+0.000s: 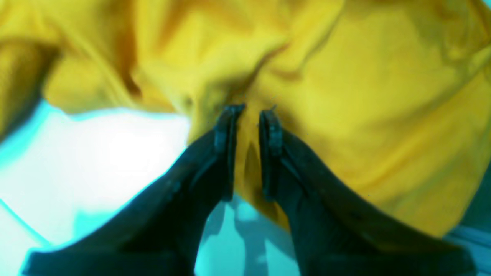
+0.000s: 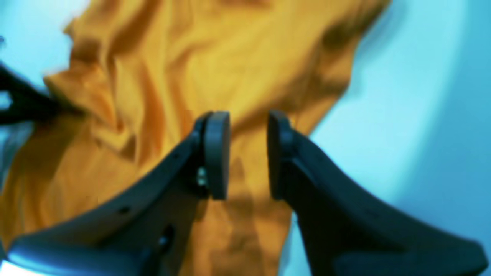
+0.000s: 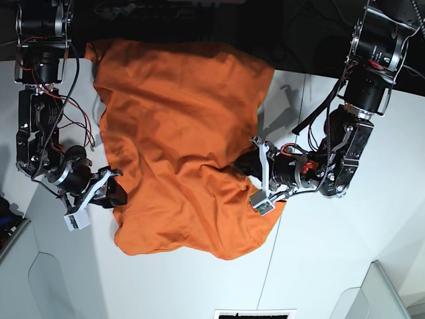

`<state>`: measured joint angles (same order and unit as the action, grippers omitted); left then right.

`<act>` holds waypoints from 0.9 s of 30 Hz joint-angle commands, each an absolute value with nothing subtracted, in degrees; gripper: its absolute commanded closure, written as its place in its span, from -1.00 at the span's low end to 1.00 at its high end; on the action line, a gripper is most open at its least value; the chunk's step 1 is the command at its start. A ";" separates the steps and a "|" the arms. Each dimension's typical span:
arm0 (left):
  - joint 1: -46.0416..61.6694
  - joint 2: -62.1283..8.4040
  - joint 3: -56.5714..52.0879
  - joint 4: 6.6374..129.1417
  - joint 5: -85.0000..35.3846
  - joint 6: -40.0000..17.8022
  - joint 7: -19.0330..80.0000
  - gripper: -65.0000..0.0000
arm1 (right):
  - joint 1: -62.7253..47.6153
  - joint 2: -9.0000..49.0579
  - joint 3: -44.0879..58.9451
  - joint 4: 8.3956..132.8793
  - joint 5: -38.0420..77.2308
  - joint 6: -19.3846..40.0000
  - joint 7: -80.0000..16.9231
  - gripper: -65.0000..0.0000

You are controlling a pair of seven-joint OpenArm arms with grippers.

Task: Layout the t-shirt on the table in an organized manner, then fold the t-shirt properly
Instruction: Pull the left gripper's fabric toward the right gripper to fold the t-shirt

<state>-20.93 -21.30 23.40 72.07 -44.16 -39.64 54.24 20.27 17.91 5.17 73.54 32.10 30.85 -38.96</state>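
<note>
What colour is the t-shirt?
Plain orange, no pattern. The t-shirt shows best in the base view.

Grey angled panel (image 3: 13, 256) at lower left table corner; black-and-white patterned strip (image 3: 254, 314) at bottom edge.

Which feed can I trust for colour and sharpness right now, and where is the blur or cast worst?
Base view: sharp, true colour, bright orange fabric t-shirt on large white table. Left wrist view: soft focus, shirt shifted yellow, table cyan and blown out. Right wrist view: blurred, table tinted blue.
</note>
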 commanded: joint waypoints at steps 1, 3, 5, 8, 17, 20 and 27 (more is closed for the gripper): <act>-21.80 -21.43 23.14 72.97 -46.98 -40.00 54.30 0.63 | 22.74 18.31 5.41 73.25 32.25 30.87 -36.58 0.48; -20.56 -21.37 23.14 73.12 -49.43 -40.00 57.41 0.63 | 24.47 17.28 5.17 70.41 30.11 30.87 -34.26 0.51; -18.76 -21.19 23.14 74.11 -52.31 -40.00 61.10 0.63 | 25.85 15.77 5.17 67.33 27.11 30.92 -31.59 0.63; -15.11 -21.10 23.14 78.54 -54.74 -40.00 64.62 0.63 | 27.88 13.17 5.15 62.02 22.57 31.07 -27.20 0.89; -6.02 -21.02 23.14 80.77 -53.39 -40.00 64.51 0.63 | 32.21 8.45 -0.43 50.19 14.70 32.69 -24.80 1.00; -5.56 -21.06 23.14 80.38 -47.22 -40.00 62.22 0.63 | 31.77 9.78 -3.75 50.13 13.72 31.90 -24.60 1.00; -8.86 -23.94 23.14 75.72 -36.82 -40.00 53.32 0.63 | 28.82 14.76 -4.40 53.06 15.03 31.46 -25.10 1.00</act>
<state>-8.51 -22.87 23.29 76.29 -43.97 -42.96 49.74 27.62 14.33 -4.54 52.25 15.62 31.92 -24.32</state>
